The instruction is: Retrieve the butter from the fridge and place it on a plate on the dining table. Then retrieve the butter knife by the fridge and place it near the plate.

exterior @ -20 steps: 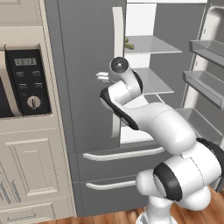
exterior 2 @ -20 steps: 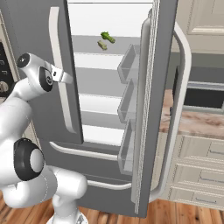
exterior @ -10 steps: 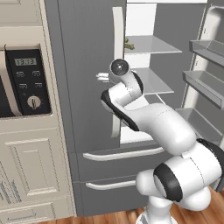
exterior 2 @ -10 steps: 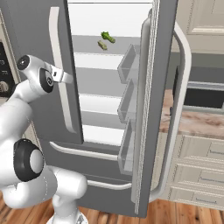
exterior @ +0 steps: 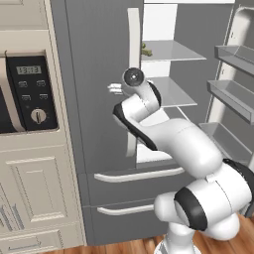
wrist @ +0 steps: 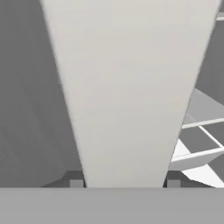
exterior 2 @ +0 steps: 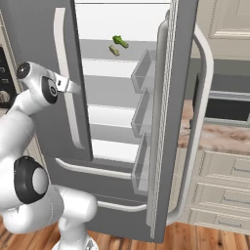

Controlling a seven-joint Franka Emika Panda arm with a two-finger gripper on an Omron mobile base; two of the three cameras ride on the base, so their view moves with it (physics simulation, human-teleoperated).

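The fridge [exterior: 99, 59] is dark grey; its right door [exterior 2: 168, 122] hangs open on white shelves and its left door is closed. The butter [exterior 2: 114, 50], a small pale stick, lies on an upper shelf beside a green vegetable [exterior 2: 120, 41]. My gripper [exterior 2: 68, 87] is at mid-height on the left door's long pale handle [exterior 2: 62, 49]. In the hand view the handle [wrist: 127, 87] runs up between the two fingertips [wrist: 76, 183], which press against its sides. My gripper [wrist: 125, 183] is shut on it. The plate, dining table and butter knife are out of view.
A wall oven's control panel [exterior: 30, 89] sits in cream cabinets left of the fridge. The open door carries three bins [exterior 2: 144, 73] on its inner side. Beyond it is a marbled counter [exterior 2: 215, 139] on cream drawers. Two drawer handles [exterior: 139, 174] cross the fridge's lower front.
The jaws have closed in on the left door's handle. The arm and the fridge have hardly moved.
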